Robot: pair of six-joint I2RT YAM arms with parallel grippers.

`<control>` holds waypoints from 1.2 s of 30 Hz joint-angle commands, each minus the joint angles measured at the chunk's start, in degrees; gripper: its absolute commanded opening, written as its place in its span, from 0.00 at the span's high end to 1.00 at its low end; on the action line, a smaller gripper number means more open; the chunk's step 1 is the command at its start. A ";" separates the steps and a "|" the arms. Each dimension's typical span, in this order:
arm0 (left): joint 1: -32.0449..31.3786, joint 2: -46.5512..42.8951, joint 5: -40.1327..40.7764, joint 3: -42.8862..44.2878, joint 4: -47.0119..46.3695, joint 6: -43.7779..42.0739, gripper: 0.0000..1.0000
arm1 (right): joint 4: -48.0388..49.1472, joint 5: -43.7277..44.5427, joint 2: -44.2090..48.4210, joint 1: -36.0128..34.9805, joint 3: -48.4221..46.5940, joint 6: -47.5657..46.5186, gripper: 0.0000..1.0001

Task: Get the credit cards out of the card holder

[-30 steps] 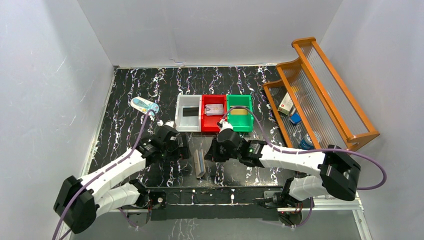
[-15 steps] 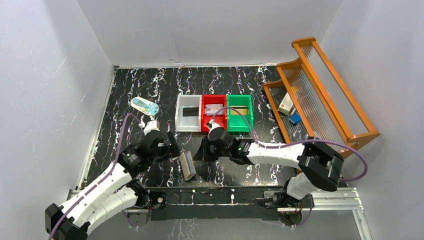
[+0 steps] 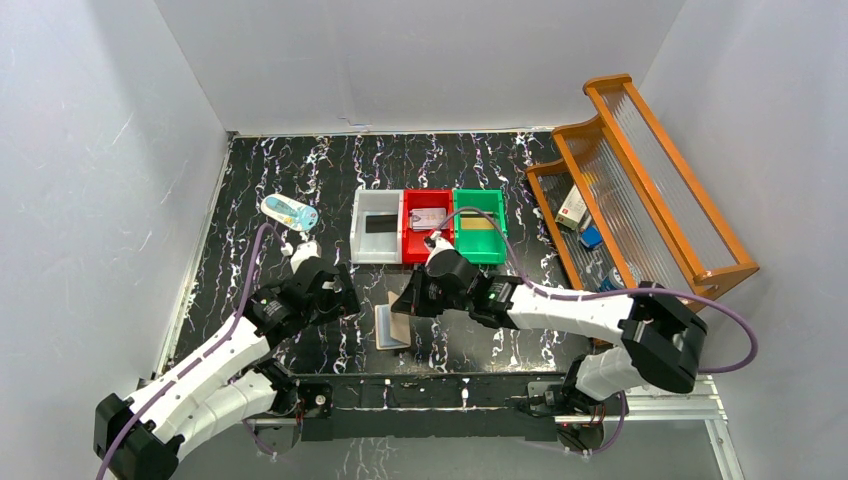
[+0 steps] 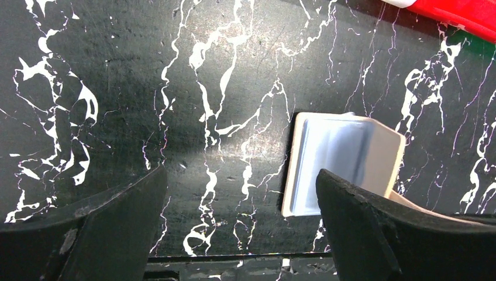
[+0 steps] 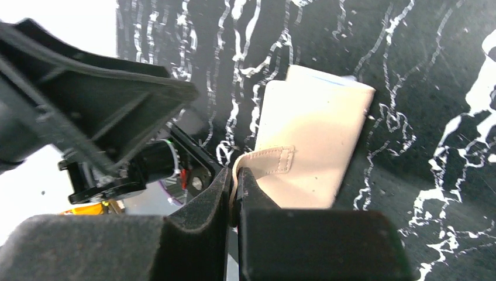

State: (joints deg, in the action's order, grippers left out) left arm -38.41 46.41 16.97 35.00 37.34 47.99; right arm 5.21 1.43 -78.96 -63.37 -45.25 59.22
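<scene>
left hand (image 4: 241, 175): fully open, holding nothing, low over the worktop (image 3: 300, 170) just left of the card holder
right hand (image 5: 235, 178): pinched shut on the card holder's snap tab
card holder (image 3: 391, 326): on the worktop between the two hands, in front of the bins; spread open, grey-blue inner side lying flat, beige half lifted at the tab
credit cards (image 3: 379, 224): black in white bin (image 3: 360, 240), silvery in red bin (image 3: 410, 245), gold in green bin (image 3: 500, 240)
</scene>
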 commanded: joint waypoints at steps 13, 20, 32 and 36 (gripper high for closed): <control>0.10 2.28 -13.52 0.70 -8.16 -7.66 0.09 | -4.97 6.14 9.20 5.78 12.33 4.99 0.86; 0.10 6.49 -27.44 -0.60 -18.19 -11.62 0.16 | -4.63 4.00 16.83 8.80 21.74 6.07 0.82; -0.12 18.90 -39.81 2.66 -24.62 -12.38 0.26 | -3.79 4.90 17.49 8.85 24.83 7.55 0.78; -1.09 22.87 -44.48 4.39 -28.66 -12.25 0.33 | -3.21 4.82 15.82 8.85 24.78 7.23 0.78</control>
State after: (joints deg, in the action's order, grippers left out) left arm -38.57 67.22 -20.32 35.73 13.54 36.38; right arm 0.05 5.04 -62.28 -54.74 -20.36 66.26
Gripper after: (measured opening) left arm 0.688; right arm 0.218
